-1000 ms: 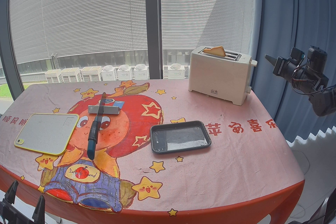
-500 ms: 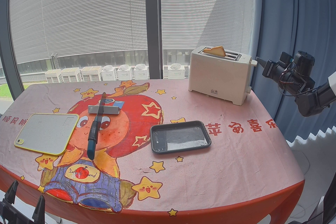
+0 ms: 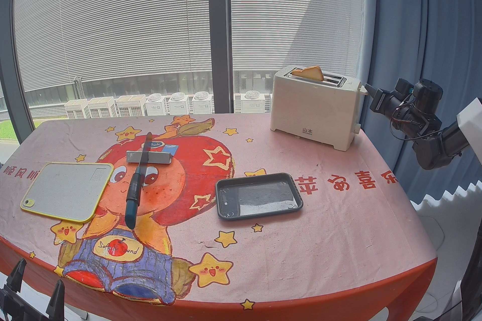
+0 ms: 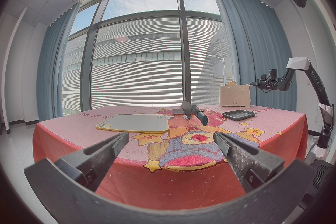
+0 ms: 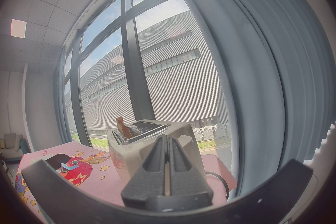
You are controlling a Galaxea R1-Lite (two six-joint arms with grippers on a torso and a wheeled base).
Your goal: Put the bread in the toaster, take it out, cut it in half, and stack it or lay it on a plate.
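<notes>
The white toaster (image 3: 315, 108) stands at the table's back right, with a slice of bread (image 3: 309, 73) sticking up from one slot. The right wrist view shows the toaster (image 5: 140, 144) and bread (image 5: 122, 127) close ahead. My right gripper (image 3: 368, 88) is shut and empty, its tip right at the toaster's right side near the lever. A black plate (image 3: 258, 195) lies in the middle. The knife (image 3: 136, 181) rests across a holder, beside the cutting board (image 3: 68, 190) on the left. My left gripper (image 4: 169, 149) is open, low before the table's front edge.
A blue curtain (image 3: 427, 26) hangs right behind my right arm. The window post (image 3: 219, 26) rises behind the table. The pink cloth (image 3: 321, 242) is bare in front of the plate and along the right side.
My right arm has swung left and slightly down toward the toaster's right side; its gripper tip now sits by the lever. Nothing on the table has moved.
</notes>
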